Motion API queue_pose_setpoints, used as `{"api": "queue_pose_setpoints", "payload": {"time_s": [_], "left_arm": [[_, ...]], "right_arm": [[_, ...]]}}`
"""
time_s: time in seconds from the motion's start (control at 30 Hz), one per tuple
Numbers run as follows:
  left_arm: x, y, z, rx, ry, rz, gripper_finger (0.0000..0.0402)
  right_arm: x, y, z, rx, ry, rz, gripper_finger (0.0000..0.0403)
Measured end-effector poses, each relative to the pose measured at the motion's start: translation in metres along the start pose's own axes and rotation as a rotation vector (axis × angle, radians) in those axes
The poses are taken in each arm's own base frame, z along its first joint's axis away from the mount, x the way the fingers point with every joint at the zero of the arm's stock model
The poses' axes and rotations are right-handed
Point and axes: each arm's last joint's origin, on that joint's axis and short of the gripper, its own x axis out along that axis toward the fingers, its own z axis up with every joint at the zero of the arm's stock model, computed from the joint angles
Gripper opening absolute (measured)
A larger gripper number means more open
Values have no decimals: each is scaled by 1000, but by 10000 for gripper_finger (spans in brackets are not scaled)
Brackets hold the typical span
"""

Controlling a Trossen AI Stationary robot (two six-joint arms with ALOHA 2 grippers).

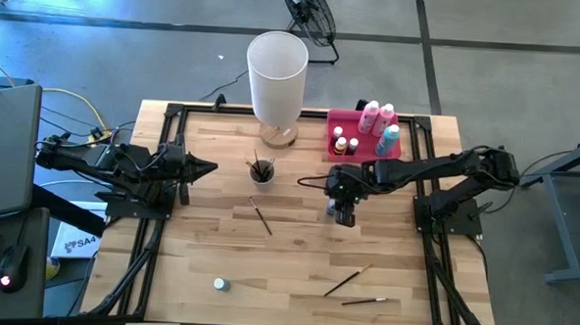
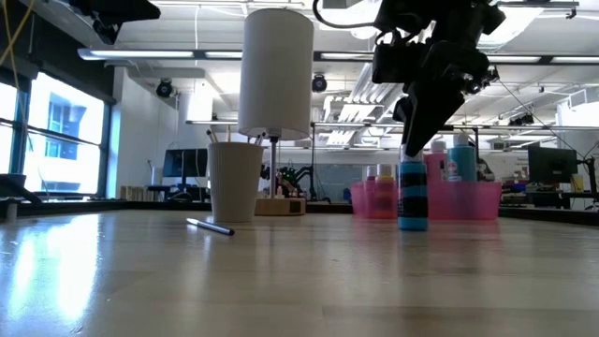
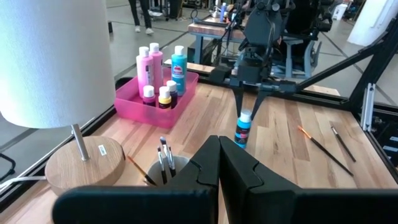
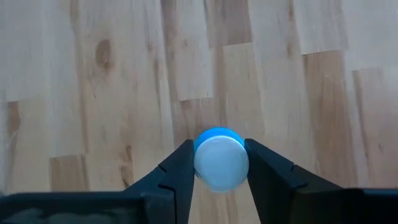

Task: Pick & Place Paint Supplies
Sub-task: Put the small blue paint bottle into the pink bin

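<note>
right pincer (image 4: 219,163) grasps a blue bottle (image 3: 242,129), its label unreadable; left pincer (image 3: 219,163) clenched, holding nothing.

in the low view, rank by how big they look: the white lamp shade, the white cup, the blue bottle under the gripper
1. white lamp shade
2. white cup
3. blue bottle

The cup stands nearer the camera than the lamp, so the true gap may be wider.

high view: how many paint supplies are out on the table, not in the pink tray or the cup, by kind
loose paintbrushes: 3
paint bottles: 2, the blue bottle gripped by the right gripper and the tiny bottle near the front edge
total: 5
</note>
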Motion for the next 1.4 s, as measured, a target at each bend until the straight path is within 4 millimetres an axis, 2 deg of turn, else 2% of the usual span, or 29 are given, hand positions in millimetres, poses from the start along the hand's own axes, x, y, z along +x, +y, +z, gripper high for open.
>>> {"api": "queue_pose_setpoints", "payload": {"time_s": [0.13, 0.3, 0.53, 0.77, 1.03, 1.2, 1.4], "left_arm": [[0, 0, -1, 4, 13, -3, 0], [0, 0, -2, 5, 16, -2, 0], [0, 0, -2, 5, 16, 0, 0], [0, 0, -2, 5, 16, 1, 0], [0, 0, -2, 5, 15, 5, 0], [0, 0, -2, 5, 15, 4, 0], [0, 0, -2, 5, 15, 5, 0]], "right_arm": [[0, -1, 0, 3, -2, -15, 134], [-3, -3, 0, 10, -11, -6, 116], [-24, -12, -1, 116, -37, 6, 128], [-66, -24, 8, 152, -68, -64, 112], [-120, -42, 32, 218, -151, -115, 129], [-152, -55, 44, 256, -238, -146, 112], [-178, -76, 49, 307, -310, -204, 120]]}}
